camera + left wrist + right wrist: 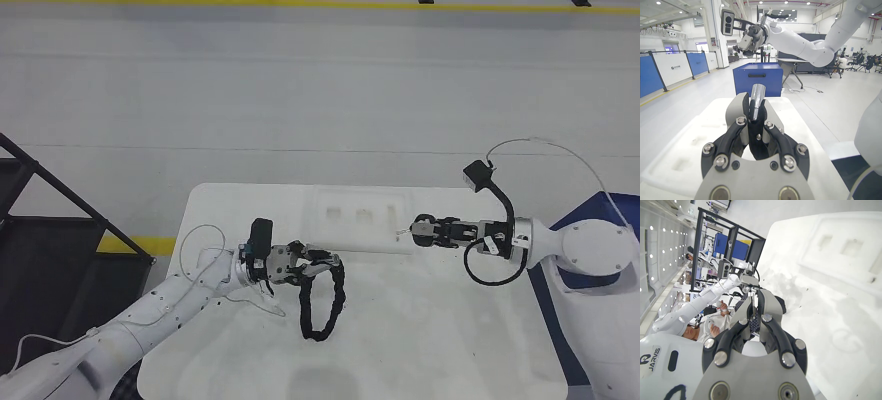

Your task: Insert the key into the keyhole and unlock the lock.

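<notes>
Left claw (754, 106) clamps chrome cylindrical lock (757, 92); right claw (755, 298) pinches thin flat key (753, 308).

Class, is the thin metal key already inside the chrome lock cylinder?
No; the thin metal key and chrome lock cylinder are held clearly apart.

Lock (756, 94): chrome barrel's far end face turned away; near end covered by the left tool's (754, 103) pads.
Key (753, 306): edge-on sliver in the right tool (754, 298); its head hidden between pads; top view, too small to tell.
</notes>
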`<action>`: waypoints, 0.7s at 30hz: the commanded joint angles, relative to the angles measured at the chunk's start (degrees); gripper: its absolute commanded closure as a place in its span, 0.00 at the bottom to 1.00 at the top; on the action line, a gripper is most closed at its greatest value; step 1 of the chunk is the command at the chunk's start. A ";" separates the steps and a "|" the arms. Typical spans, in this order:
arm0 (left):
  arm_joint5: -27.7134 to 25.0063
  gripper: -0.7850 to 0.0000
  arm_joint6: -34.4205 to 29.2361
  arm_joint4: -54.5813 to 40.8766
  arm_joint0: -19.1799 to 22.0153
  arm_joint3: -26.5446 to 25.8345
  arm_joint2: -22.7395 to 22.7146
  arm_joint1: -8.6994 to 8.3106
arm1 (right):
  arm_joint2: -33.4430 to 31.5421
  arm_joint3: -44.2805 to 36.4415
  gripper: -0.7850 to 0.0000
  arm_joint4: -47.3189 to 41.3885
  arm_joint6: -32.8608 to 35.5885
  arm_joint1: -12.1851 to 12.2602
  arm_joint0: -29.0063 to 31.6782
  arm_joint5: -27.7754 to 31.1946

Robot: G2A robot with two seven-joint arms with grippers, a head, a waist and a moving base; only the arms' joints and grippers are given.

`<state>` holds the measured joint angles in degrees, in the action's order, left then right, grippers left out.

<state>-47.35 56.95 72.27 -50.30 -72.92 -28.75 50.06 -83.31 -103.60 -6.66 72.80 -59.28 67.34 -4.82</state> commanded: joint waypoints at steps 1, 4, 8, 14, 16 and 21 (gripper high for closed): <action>0.68 1.00 0.68 -1.00 0.36 -0.99 0.33 0.23 | 0.23 -1.85 1.00 -0.17 -0.28 0.10 0.32 -2.02; 1.51 1.00 1.51 -1.53 1.39 -1.60 1.24 0.82 | 0.83 -5.15 1.00 0.97 -1.65 0.25 0.85 -4.06; 1.98 1.00 1.98 -3.54 3.32 -0.94 3.03 2.38 | 1.63 -8.55 1.00 3.16 -3.99 0.43 1.80 -4.77; 3.64 1.00 3.65 -3.52 6.01 2.39 6.47 5.12 | 1.59 -11.56 1.00 6.40 -5.49 0.89 2.80 -5.15; 4.58 1.00 4.59 -4.71 6.37 3.57 7.51 5.99 | 1.45 -12.04 1.00 6.56 -5.44 0.99 3.01 -5.13; 4.94 1.00 4.96 -4.99 6.70 4.24 8.29 6.53 | 1.45 -12.04 1.00 6.56 -5.44 0.99 3.01 -5.13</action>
<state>-42.37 61.94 67.24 -43.59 -68.64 -20.42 56.62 -81.87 -115.65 -0.09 67.36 -58.29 70.35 -9.96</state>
